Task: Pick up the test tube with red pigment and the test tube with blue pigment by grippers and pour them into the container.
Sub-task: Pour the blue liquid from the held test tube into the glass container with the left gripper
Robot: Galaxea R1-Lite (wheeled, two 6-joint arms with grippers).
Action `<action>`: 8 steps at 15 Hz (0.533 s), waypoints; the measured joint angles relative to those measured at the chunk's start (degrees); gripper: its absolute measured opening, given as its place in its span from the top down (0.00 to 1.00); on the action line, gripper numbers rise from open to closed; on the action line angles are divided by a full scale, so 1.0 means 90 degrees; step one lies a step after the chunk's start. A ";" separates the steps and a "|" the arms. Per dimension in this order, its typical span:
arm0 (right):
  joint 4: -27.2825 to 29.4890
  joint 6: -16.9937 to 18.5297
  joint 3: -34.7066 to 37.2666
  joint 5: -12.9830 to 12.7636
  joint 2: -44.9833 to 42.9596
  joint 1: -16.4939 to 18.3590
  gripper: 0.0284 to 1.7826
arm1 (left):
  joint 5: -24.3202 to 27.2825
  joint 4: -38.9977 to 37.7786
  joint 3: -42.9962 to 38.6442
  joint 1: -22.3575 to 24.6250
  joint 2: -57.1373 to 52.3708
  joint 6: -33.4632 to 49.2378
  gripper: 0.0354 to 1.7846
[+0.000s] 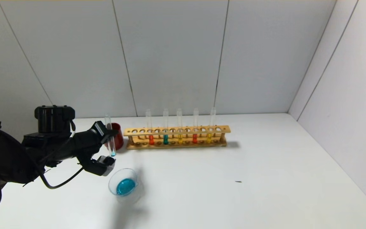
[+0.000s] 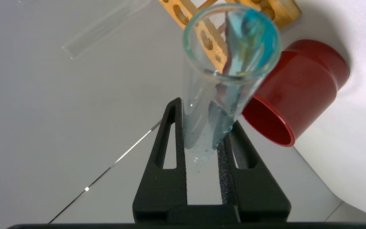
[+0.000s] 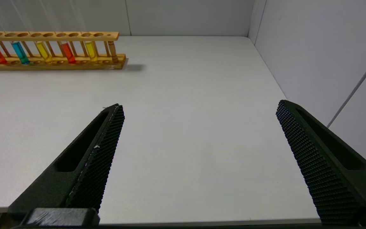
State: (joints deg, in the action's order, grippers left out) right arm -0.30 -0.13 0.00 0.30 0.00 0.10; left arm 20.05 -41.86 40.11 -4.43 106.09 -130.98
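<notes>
Test tube with blue pigment [image 1: 110, 140]: clear glass, nearly upright, seemingly almost drained, clamped in left gripper [image 1: 108, 148] jaws above worktop [image 1: 265, 178], just behind container [image 1: 124, 186] holding blue liquid. Test tube with red pigment [image 1: 195, 128]: upright in rack [image 1: 176, 137], nearer left gripper; right gripper [image 3: 199, 159] jaws wide, empty.

White tabletop [image 1: 265, 178] in a corner of pale grey panelled walls [image 1: 170, 54].
</notes>
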 joint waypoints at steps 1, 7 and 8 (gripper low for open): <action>0.0001 -0.0003 0.0000 0.0003 0.0000 0.0000 0.02 | 0.0001 0.0000 -0.0001 -0.0001 -0.0024 -0.0022 0.83; 0.0000 -0.0003 0.0000 0.0003 0.0000 0.0000 0.02 | 0.0218 0.0061 -0.0012 -0.0004 -0.0131 -0.0114 0.83; 0.0001 -0.0003 0.0000 0.0000 0.0000 0.0000 0.02 | 0.0221 0.0046 -0.0012 -0.0001 -0.0138 -0.0116 0.83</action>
State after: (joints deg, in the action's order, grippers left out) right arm -0.29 -0.16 0.00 0.30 0.00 0.10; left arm 22.04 -41.45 40.00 -4.44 104.85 -132.02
